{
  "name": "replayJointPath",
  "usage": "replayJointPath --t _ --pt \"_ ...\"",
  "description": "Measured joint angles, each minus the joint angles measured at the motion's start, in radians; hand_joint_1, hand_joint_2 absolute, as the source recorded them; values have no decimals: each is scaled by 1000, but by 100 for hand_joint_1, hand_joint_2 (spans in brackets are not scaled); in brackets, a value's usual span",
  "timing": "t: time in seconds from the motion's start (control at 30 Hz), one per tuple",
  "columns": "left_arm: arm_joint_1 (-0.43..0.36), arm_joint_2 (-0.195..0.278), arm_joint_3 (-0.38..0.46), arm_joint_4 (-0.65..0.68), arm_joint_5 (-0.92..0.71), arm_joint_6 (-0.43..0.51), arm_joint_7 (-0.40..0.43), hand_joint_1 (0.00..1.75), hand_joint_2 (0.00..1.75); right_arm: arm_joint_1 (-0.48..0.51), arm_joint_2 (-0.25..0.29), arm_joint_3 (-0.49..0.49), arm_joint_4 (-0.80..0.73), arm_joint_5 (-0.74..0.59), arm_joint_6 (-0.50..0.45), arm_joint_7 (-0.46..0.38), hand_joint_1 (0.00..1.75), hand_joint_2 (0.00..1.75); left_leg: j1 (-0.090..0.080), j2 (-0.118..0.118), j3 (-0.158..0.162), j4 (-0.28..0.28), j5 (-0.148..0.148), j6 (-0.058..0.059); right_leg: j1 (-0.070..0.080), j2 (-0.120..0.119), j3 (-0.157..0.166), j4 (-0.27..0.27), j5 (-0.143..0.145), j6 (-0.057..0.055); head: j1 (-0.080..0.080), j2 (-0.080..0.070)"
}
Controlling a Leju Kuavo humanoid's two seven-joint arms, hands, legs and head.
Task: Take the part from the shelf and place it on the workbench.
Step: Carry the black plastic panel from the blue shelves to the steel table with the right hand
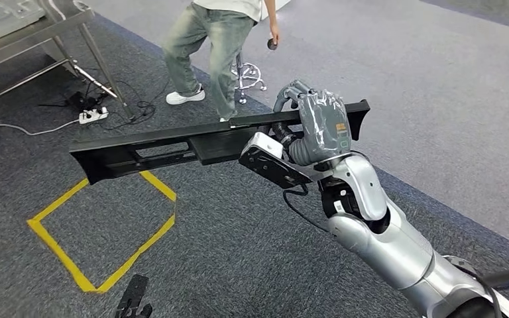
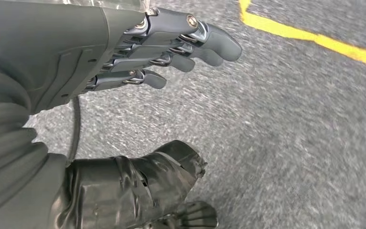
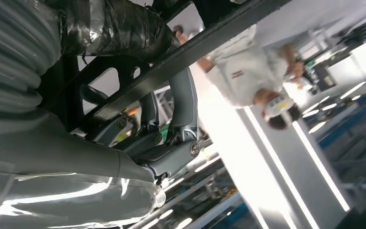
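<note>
A long black plastic part (image 1: 166, 146) hangs level in the air over the grey carpet, reaching from the left of the head view to the right. My right hand (image 1: 318, 126) grips it near its right end, fingers wrapped over the top edge. In the right wrist view the same part (image 3: 190, 47) runs as a dark bar with my right hand's fingers (image 3: 181, 95) hooked around it. My left hand (image 2: 167, 43) hangs above the carpet with its fingers straight and apart, holding nothing.
A person (image 1: 212, 40) in jeans and white shoes sits on a stool beyond the part. A metal frame's legs (image 1: 59, 40) stand at the upper left, with a power strip (image 1: 93, 116) and cables. Yellow tape (image 1: 99, 232) marks a square on the floor.
</note>
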Motion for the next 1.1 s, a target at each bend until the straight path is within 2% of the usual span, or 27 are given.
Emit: replayJointPath --t 0.03,0.07,0.1,0.13,0.2,0.27,0.3,0.37,0.43,0.47,0.5,0.53,0.57,0.6,0.67,0.7,0.73,0.8,0.83,0.87,0.93,1.0,1.03,1.07,1.1 --pt "2 0 0 0 0 0 0 0 175 2 0 0 0 1 2 1 175 175 4 4 -2 -4 17 -4 -1 -13 3 1 -4 2 0 0" --pt "3 0 0 0 0 0 0 0 175 3 0 1 0 2 2 2 175 175 7 11 16 -46 47 -8 -3 -25 8 2 -9 6 0 0" --pt "3 0 0 0 0 0 0 0 175 4 0 1 -1 4 2 3 175 175 9 28 48 -112 83 -11 -4 -37 12 4 -14 10 0 0" --pt "1 0 0 0 0 0 0 0 175 4 -1 1 -2 7 1 4 175 175 5 49 81 -176 107 -11 -3 -48 16 8 -21 17 -2 0" --pt "-3 0 0 0 0 0 0 0 175 4 -2 1 -5 15 -2 6 175 175 -3 74 116 -246 121 1 3 -67 21 11 -32 29 -1 0" --pt "-2 -1 0 0 0 0 0 0 175 5 -2 1 -8 23 -7 7 175 175 -7 58 117 -252 115 19 8 -86 29 8 -38 39 2 0" --pt "1 -1 0 0 0 0 1 0 175 7 -3 1 -8 27 -8 7 175 175 -5 47 119 -254 114 25 6 -85 32 8 -44 45 4 0" --pt "4 -2 0 0 0 0 2 0 175 11 -4 1 -9 34 -12 7 175 175 -1 26 124 -260 115 39 -1 -47 19 53 -76 49 7 0" --pt "2 -2 0 0 0 0 2 0 175 19 -6 1 -11 37 -15 7 175 175 0 6 126 -262 115 49 -6 2 -36 177 -138 47 11 0" --pt "1 -2 0 0 0 0 2 0 175 24 -7 1 -11 38 -16 7 175 175 -1 -5 126 -262 114 51 -6 12 -71 244 -163 48 12 0" --pt "1 -2 0 0 1 0 3 0 175 29 -8 1 -11 38 -15 7 175 175 -2 -18 126 -261 113 52 -5 17 -97 288 -172 49 12 0" --pt "1 -2 0 0 1 0 3 0 175 34 -9 1 -11 38 -15 7 175 175 -3 -33 126 -259 113 52 -4 20 -109 297 -162 49 12 0" --pt "1 -2 0 0 1 0 3 0 175 36 -10 1 -11 39 -15 7 175 175 -4 -48 126 -256 112 51 -4 24 -103 267 -131 48 12 0" --pt "2 -2 0 0 1 0 4 0 175 37 -11 1 -11 39 -15 7 175 175 -4 -63 126 -252 110 50 -4 34 -81 206 -90 45 13 0" --pt "1 -3 0 0 0 0 4 0 175 37 -12 1 -12 40 -15 7 175 175 -4 -90 120 -242 107 42 -8 85 -37 88 -34 41 11 0" --pt "-1 -4 0 0 0 0 4 0 175 38 -13 1 -13 41 -15 7 175 175 -2 -102 114 -239 108 36 -8 106 -25 55 -25 40 10 0" --pt "-1 -4 0 0 -1 0 4 0 175 39 -12 1 -14 42 -14 7 175 175 0 -114 108 -239 110 30 -7 118 -22 45 -27 39 9 0" --pt "2 -4 0 0 -1 1 5 0 175 39 -13 1 -15 46 -14 6 175 175 5 -131 102 -243 116 16 -5 96 -17 37 -24 32 9 0" --pt "5 -4 -1 0 -1 1 5 0 175 39 -13 1 -15 48 -14 6 175 175 4 -116 98 -238 113 10 -6 84 -13 33 -22 26 8 0" --pt "6 -4 -1 0 -2 2 5 0 175 38 -13 1 -15 49 -15 6 175 175 2 -89 88 -217 101 5 -8 70 -8 28 -20 20 4 0" --pt "3 -6 -1 0 -2 2 5 0 175 38 -13 1 -16 51 -15 5 175 175 -1 -23 44 -124 55 -3 -5 44 0 23 -20 11 -2 0" --pt "-1 -6 -1 0 -3 2 5 0 175 39 -13 1 -17 51 -15 5 175 175 2 -1 -9 -17 17 -8 1 16 3 23 -24 6 -3 0" --pt "-1 -6 -1 0 -3 2 6 0 175 40 -13 1 -17 51 -14 4 175 175 2 2 -18 1 18 -8 2 3 5 23 -26 6 -4 0" --pt "0 -6 -1 0 -3 2 6 0 175 41 -13 1 -17 51 -14 4 175 175 2 5 -9 -15 34 -7 2 -10 8 23 -29 6 -3 0" --pt "1 -5 -1 0 -3 2 6 0 175 41 -13 1 -17 51 -14 4 175 175 1 11 20 -68 63 -4 3 -22 11 23 -32 7 -4 0"
